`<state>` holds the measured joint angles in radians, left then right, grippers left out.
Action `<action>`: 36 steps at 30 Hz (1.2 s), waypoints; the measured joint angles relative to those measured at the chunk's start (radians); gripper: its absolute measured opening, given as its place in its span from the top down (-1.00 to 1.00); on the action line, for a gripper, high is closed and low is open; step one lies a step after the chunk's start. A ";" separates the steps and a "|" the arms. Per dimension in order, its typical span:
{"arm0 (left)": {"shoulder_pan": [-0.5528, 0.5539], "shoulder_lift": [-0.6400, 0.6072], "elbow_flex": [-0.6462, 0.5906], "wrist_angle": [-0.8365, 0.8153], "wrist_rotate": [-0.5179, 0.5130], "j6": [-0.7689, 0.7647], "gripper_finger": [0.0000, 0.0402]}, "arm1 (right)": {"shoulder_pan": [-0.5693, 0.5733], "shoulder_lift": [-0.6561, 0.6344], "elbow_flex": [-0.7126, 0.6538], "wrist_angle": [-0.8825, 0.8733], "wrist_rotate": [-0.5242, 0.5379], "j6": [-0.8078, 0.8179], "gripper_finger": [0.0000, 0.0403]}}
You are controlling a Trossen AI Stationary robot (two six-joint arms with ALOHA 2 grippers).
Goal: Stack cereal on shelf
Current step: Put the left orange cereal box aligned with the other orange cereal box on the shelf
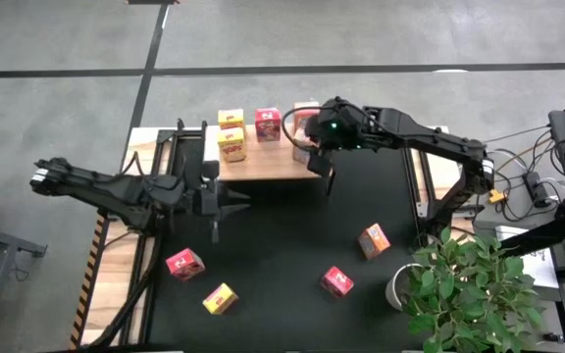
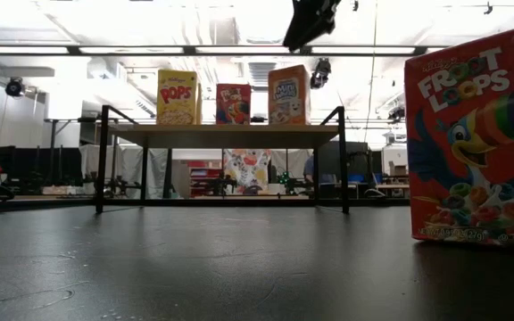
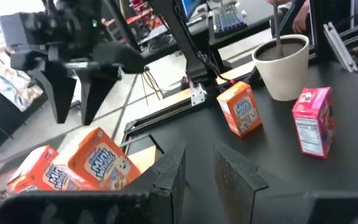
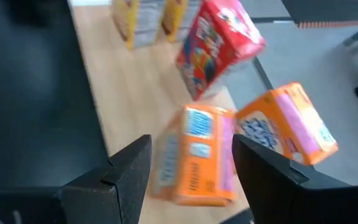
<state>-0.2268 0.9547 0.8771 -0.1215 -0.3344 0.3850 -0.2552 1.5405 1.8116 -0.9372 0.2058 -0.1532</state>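
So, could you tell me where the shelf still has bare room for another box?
The shelf's front strip, from below the yellow boxes across to the right end effector, is bare. Its back edge is crowded: yellow, red and orange boxes.

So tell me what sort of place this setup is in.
Most likely a robotics lab or workshop. The low view shows an open room with ceiling lights and benches crowded with equipment behind the shelf. From above, a black table top stands over bare concrete floor, with loose cables beside it.
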 joint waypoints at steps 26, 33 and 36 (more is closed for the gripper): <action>0.008 -0.080 -0.147 0.123 -0.050 0.131 0.69 | 0.167 0.006 -0.325 0.136 0.372 0.180 0.95; 0.008 -0.096 -0.154 0.121 -0.050 0.135 0.69 | 0.117 0.006 -0.347 0.171 0.397 0.133 0.96; 0.008 -0.100 -0.154 0.120 -0.050 0.134 0.69 | 0.096 0.006 -0.347 0.173 0.400 0.098 0.96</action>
<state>-0.2188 0.8550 0.7231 -0.0013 -0.3842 0.5194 -0.1596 1.5467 1.4647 -0.7639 0.6053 -0.0547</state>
